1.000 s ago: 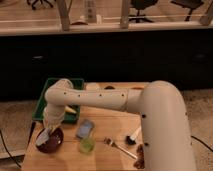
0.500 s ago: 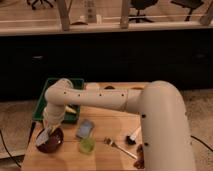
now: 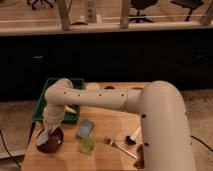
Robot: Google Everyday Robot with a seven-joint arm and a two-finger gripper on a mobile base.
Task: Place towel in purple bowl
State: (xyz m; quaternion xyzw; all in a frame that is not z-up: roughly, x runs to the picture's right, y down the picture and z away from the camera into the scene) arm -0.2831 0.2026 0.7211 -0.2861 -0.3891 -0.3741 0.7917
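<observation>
The dark purple bowl [image 3: 51,143] sits at the front left corner of the wooden table. My gripper [image 3: 46,133] hangs at the end of the cream arm, directly over the bowl's left part. A small whitish piece, apparently the towel [image 3: 42,138], shows at the gripper's tip over the bowl's left rim. I cannot tell whether it is held or lying in the bowl.
A green tray [image 3: 48,96] stands behind the bowl at the table's left. A blue packet [image 3: 85,128], a green cup [image 3: 88,145], a fork [image 3: 118,147] and a black-and-white item [image 3: 133,137] lie to the right. The arm's large body [image 3: 160,125] covers the table's right side.
</observation>
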